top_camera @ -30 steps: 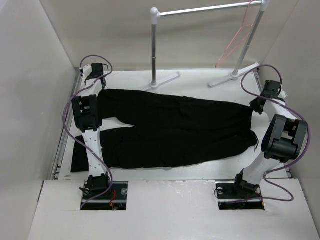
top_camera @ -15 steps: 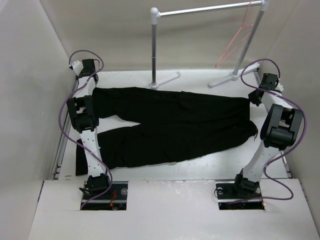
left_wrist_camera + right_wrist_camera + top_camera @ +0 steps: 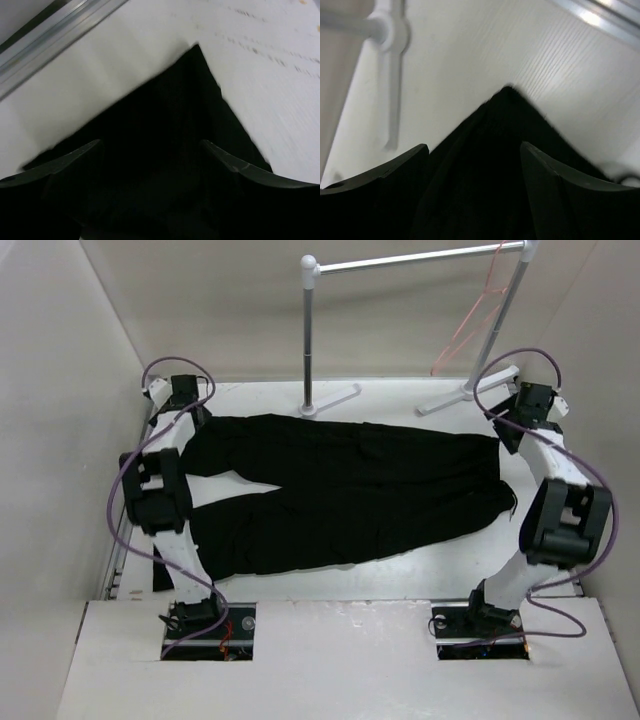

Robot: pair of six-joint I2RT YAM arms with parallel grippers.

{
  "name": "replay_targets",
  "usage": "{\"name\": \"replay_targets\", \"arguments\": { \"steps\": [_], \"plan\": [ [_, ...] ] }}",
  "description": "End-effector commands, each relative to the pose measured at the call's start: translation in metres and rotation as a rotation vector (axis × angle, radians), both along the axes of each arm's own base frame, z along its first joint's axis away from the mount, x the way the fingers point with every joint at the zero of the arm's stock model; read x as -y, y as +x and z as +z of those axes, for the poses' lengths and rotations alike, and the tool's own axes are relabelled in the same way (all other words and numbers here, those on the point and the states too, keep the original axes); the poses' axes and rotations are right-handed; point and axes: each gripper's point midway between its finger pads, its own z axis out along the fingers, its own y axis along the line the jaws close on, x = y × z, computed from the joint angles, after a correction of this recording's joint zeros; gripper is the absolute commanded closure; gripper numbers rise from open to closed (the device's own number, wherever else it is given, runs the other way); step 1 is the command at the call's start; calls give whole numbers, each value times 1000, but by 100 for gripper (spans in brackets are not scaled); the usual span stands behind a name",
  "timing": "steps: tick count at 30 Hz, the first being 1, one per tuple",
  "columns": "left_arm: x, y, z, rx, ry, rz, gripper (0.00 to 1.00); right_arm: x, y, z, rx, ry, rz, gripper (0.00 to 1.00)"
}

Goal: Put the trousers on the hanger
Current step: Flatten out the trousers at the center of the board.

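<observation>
The black trousers [image 3: 350,490] lie spread flat across the table, legs to the left and waist to the right. My left gripper [image 3: 193,418] is over their far left corner, jaws open. In the left wrist view that gripper [image 3: 150,142] is spread wide over a pointed corner of the trousers [image 3: 185,100]. My right gripper [image 3: 510,430] is over the far right corner. Its jaws are open too, and the right gripper [image 3: 473,145] straddles a peaked corner of the trousers [image 3: 505,120]. The pink-orange hanger [image 3: 470,325] hangs on the rack at the back right, apart from both grippers.
A white and grey tube rack [image 3: 310,340] stands along the back edge, one foot [image 3: 390,40] just beyond the right corner of the cloth. A metal rail [image 3: 60,25] runs along the table's left edge. Walls close in on the left, back and right.
Both grippers went from shut to open and let go of the trousers' far corners. The cloth has been drawn out flatter. Both wrists have risen slightly.
</observation>
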Motion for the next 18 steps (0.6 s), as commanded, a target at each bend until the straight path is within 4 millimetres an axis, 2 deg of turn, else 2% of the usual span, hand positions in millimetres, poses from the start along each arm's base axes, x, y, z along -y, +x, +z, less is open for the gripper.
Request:
{"name": "replay_targets", "arguments": {
  "steps": [1, 3, 5, 7, 8, 10, 11, 12, 15, 18],
  "plan": [
    [29, -46, 87, 184, -58, 38, 28, -46, -22, 67, 151, -61, 67, 21],
    [36, -102, 80, 142, -107, 92, 34, -76, -45, 68, 167, -66, 120, 22],
    [40, -154, 72, 101, -146, 143, 39, -102, -70, 78, 213, -78, 141, 24],
    [38, -209, 62, 52, -180, 218, 45, -133, -92, 86, 237, -54, 200, 29],
    [37, -234, 59, 22, -194, 253, 46, -149, -103, 85, 238, -31, 244, 40],
    [35, -278, 51, -47, -216, 327, 56, -185, -131, 77, 244, 32, 373, 65],
    [33, -298, 50, -75, -228, 371, 59, -203, -145, 71, 240, 71, 435, 75],
    [32, -317, 48, -105, -237, 414, 61, -216, -159, 64, 234, 103, 483, 79],
    [30, -363, 40, -215, -243, 515, 65, -245, -189, 52, 217, 155, 611, 76],
    [39, -394, 22, -339, -281, 569, 66, -261, -202, 49, 210, 170, 674, 71]
  ]
}}
